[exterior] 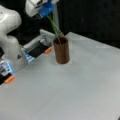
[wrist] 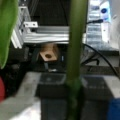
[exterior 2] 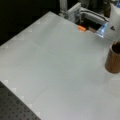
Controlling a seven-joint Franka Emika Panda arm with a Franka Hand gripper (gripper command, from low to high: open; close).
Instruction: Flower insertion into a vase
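Vase (exterior: 61, 50): dark brown cylinder, upright on the grey counter (exterior: 75, 90), toward a front view's top, just in front of the counter's back edge. In a front view the vase (exterior 2: 113, 60) shows at the right edge, partly cut off, rim open. Inside it: thin green flower stems (exterior: 55, 27), lower ends past the rim and down in the mouth, leaning up and to a front view's left toward the arm. Blossom end not visible.

End effector (exterior: 46, 10): at a front view's top, above and left of the vase, blue finger parts on a white wrist body. The stems run up into it, so it looks clamped on the stems, the fingers nearly together. Not touching the vase. In the wrist view a thick green stem (wrist: 75, 50) runs top to bottom through the middle, a green leaf (wrist: 6, 27) at the left edge, a bit of blue at the bottom right corner.

White robot arm (exterior: 8, 37) at a front view's left. Behind the counter: metal frame rails (exterior: 37, 41), small orange parts (exterior: 48, 50) and (exterior: 9, 79); in a front view an orange part (exterior 2: 81, 28) near the top. Rest of counter bare grey; dark perforated board (exterior 2: 15, 110) at bottom left.
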